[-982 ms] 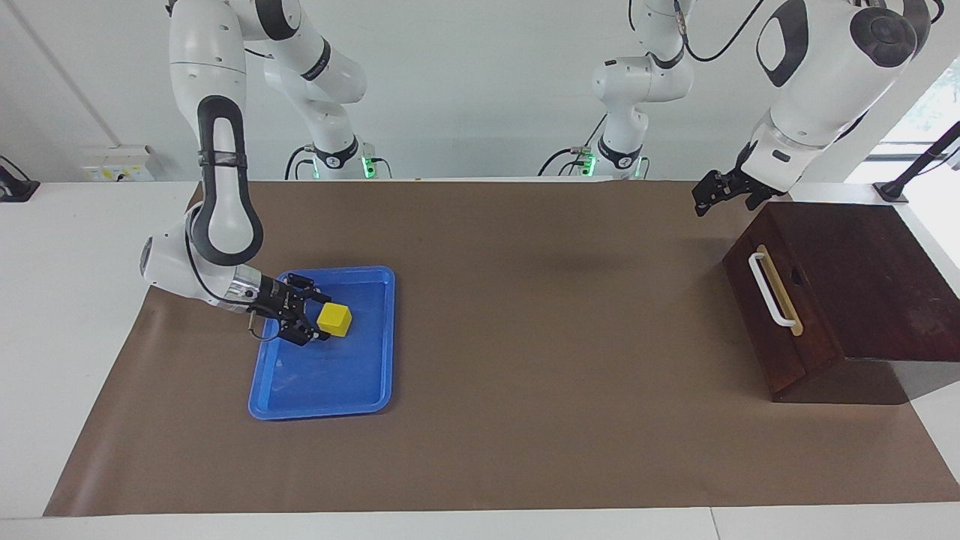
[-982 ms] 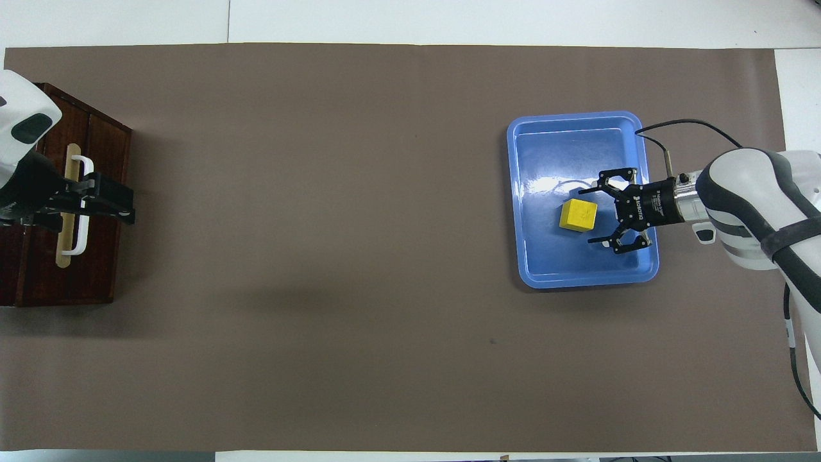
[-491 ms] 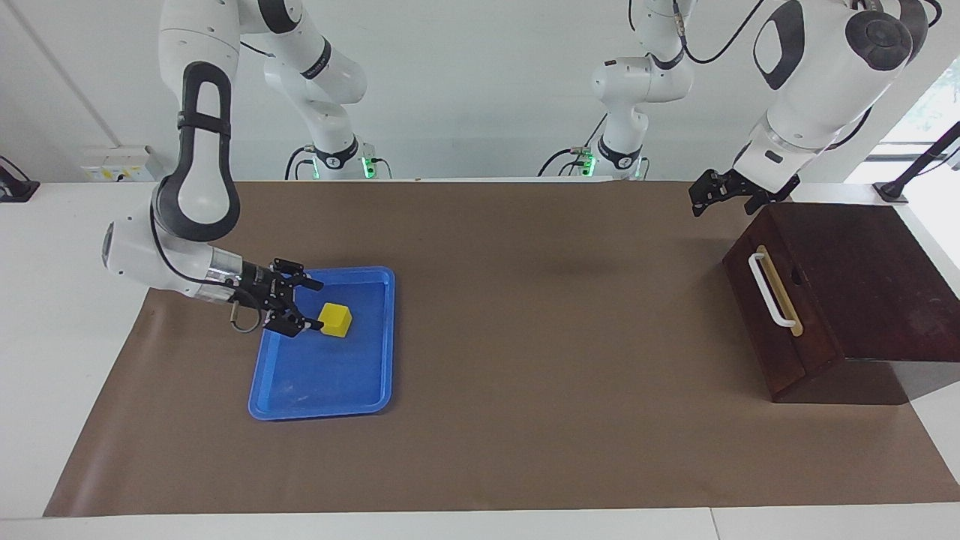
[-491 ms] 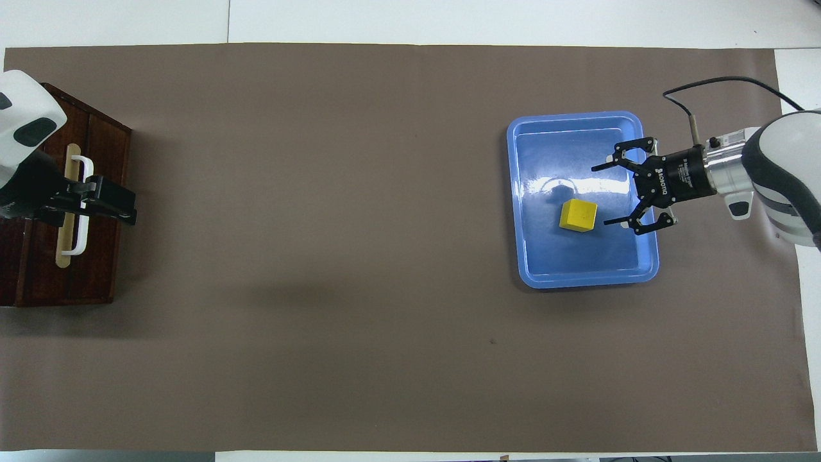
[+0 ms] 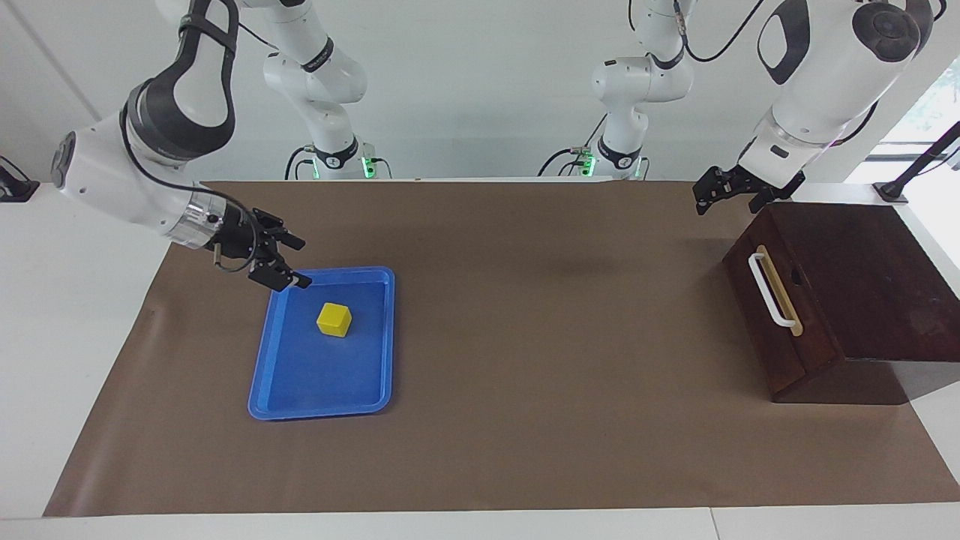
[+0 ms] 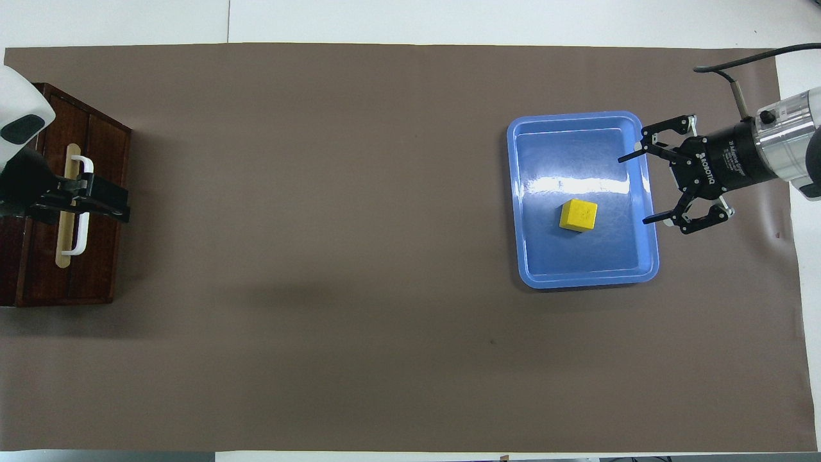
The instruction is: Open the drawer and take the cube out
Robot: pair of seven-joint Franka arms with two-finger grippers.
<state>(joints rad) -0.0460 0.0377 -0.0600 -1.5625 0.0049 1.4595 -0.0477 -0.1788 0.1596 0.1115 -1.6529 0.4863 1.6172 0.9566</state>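
Observation:
The yellow cube lies alone in the blue tray, toward the right arm's end of the table; it also shows in the overhead view. My right gripper is open and empty, raised over the tray's edge, apart from the cube; the overhead view shows it over the tray's rim. The dark wooden drawer with its white handle is shut in its box at the left arm's end. My left gripper hangs in the air by the box, and in the overhead view it covers the handle.
A brown mat covers the table between the tray and the drawer box. White table surface borders the mat on every side.
My right gripper has drawn back from the cube and risen, moving from over the tray's middle to its edge. The cube stays in the tray. The left gripper has hardly moved.

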